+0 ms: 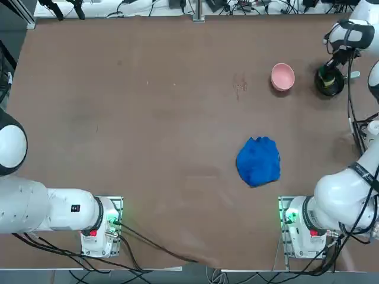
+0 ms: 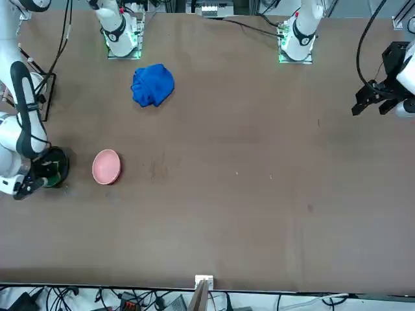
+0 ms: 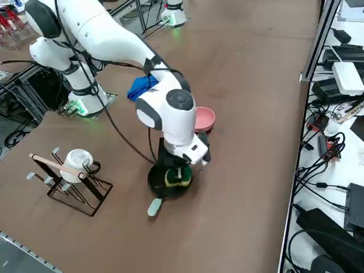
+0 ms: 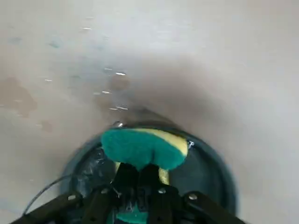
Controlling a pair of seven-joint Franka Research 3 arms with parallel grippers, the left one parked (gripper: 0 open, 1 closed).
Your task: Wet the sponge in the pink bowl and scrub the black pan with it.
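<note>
1. The right gripper (image 4: pixel 135 186) has its jaws clamped on the sponge (image 4: pixel 140 148), green face out with a yellow layer behind.
2. The sponge sits inside the black pan (image 3: pixel 154 181), directly below the jaws.
3. The pan's pale green handle (image 3: pixel 154 206) juts out on the counter (image 1: pixel 148 136).
4. The pink bowl (image 1: pixel 282 76) stands just beside the jaws.
5. The blue cloth (image 1: pixel 259 161) lies well apart from them.

We see a broad brown surface (image 1: pixel 148 148) under even light. Cables (image 3: pixel 318 165) and a white power adapter (image 3: pixel 348 77) crowd its far edge, beyond a grey rail (image 3: pixel 315 40).
</note>
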